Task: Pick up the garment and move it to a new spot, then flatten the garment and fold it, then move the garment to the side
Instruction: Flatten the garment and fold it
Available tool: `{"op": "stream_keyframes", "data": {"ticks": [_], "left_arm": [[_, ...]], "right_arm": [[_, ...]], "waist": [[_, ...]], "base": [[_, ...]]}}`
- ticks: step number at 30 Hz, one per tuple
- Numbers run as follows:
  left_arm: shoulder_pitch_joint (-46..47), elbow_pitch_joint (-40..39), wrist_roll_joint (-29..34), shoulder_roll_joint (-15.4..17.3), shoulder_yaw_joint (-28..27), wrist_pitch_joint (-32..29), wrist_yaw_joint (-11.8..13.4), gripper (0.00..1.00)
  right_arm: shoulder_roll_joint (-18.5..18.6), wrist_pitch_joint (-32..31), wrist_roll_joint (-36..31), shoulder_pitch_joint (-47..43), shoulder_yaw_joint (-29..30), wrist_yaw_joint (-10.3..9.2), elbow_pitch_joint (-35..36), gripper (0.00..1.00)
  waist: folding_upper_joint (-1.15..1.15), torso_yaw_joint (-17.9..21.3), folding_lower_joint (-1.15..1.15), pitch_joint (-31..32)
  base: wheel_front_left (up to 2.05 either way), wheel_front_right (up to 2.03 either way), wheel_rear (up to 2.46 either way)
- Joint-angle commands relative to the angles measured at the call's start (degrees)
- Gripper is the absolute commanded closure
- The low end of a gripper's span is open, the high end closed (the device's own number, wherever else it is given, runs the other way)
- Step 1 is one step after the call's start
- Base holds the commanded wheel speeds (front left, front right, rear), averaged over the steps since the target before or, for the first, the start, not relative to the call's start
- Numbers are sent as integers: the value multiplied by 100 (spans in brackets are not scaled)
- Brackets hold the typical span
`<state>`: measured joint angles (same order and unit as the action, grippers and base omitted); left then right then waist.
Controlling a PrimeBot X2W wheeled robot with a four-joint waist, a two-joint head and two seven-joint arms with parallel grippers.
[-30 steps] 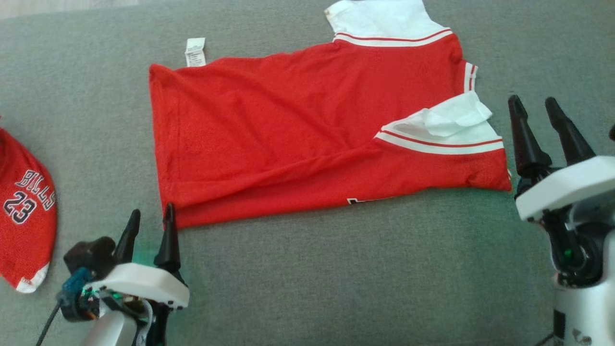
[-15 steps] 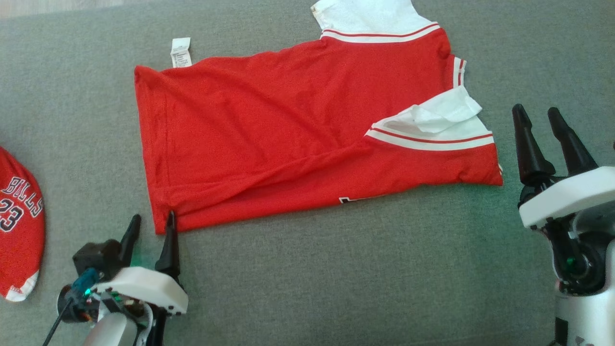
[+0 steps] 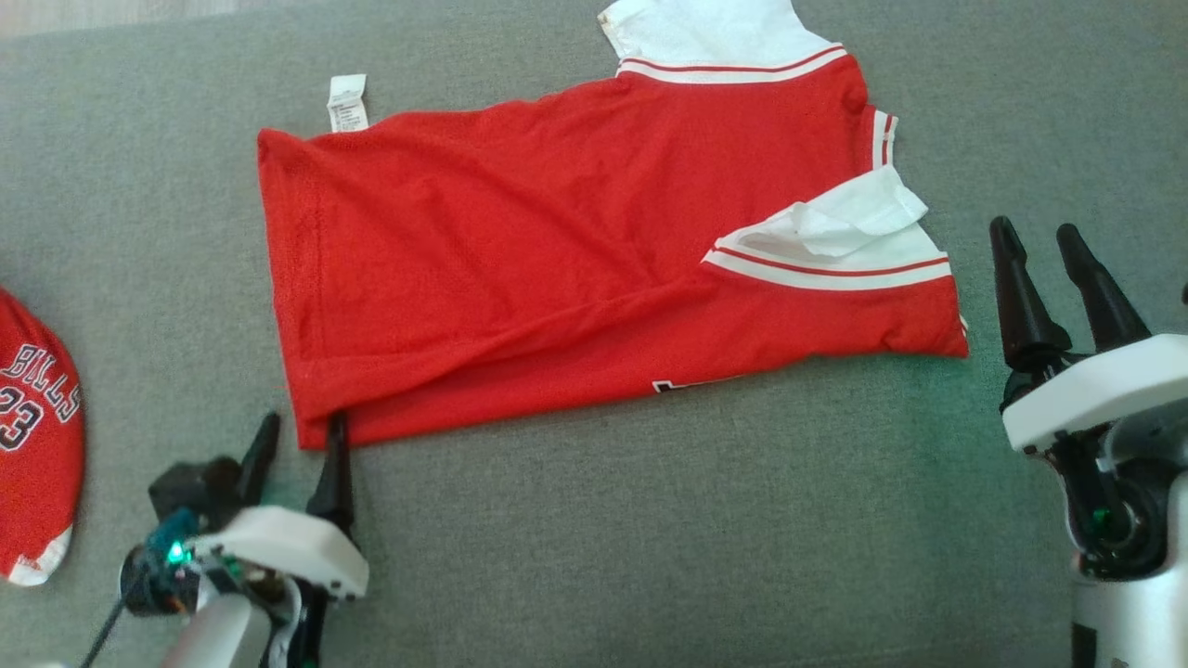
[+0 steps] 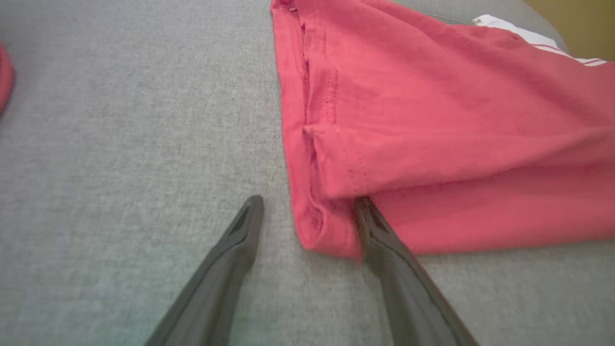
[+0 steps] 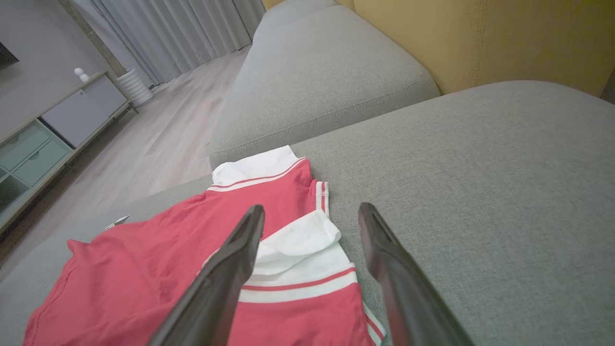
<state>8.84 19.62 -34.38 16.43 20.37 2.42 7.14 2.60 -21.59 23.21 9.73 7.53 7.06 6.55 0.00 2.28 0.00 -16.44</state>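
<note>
Gray sofa cushion (image 3: 594, 538), red jersey (image 3: 520, 250) spread mid-cushion. My right gripper (image 3: 1032, 225) hangs open off its right end. My left gripper (image 3: 303, 422), jaws apart, has crept in: one fingertip (image 4: 372, 221) is probably under the near-left hem corner now, so pinching comes next.

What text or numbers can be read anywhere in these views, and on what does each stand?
"BULLS": second red jersey at the head view's left edge.
"23": same jersey, beneath the word, right at the frame's edge.
White care tag: print too small to read.
Folded red garment: lettering at its near edge, mostly hidden, unreadable.
</note>
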Motion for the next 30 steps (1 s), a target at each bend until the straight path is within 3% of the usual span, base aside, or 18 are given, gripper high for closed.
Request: {"op": "stream_keyframes", "data": {"ticks": [1,2,3,5,13,21,24,25,26,27,28,30], "left_arm": [[192,145,-100,29,-149,-105,24,0],[244,246,-140,-11,-117,-167,-27,0],[281,337,-172,-43,-77,-240,-74,41],[303,486,-230,-94,-31,-368,-100,100],[86,583,-337,-98,-26,-360,-116,100],[101,501,-314,-111,28,-258,-133,100],[139,492,-294,-123,83,-254,-165,100],[152,491,-287,-129,104,-259,-176,100],[160,488,-285,-130,114,-253,-183,100],[160,488,-285,-130,114,-253,-183,100],[163,483,-286,-127,117,-245,-187,100],[153,463,-292,-107,107,-217,-188,100]], "right_arm": [[28,34,24,24,-137,43,190,0],[28,20,31,2,-136,43,169,0],[28,3,42,-34,-127,43,136,0],[28,-73,-47,-141,-84,43,27,0],[28,161,-485,-230,108,43,-669,0],[28,593,-728,412,-278,43,-1912,0],[28,580,-1122,626,-395,43,-2484,0],[28,506,-1272,657,-420,43,-2651,14],[28,456,-1335,687,-434,43,-2770,83],[28,456,-1335,687,-434,43,-2770,83],[28,423,-1351,703,-451,43,-2855,100],[28,390,-1386,677,-450,43,-2900,100]], "waist": [[0,22,0,-12],[0,31,0,-13],[0,38,0,-9],[0,50,0,1],[0,55,0,36],[0,-15,0,51],[0,-61,0,64],[0,-90,0,71],[0,-108,0,78],[0,-108,0,78],[0,-126,0,88],[0,-150,0,110]], "base": [[0,0,0],[0,0,0],[0,0,0],[0,0,0],[0,0,0],[0,0,0],[0,0,0],[0,0,0],[0,0,0],[0,0,0],[0,0,0],[0,0,0]]}}
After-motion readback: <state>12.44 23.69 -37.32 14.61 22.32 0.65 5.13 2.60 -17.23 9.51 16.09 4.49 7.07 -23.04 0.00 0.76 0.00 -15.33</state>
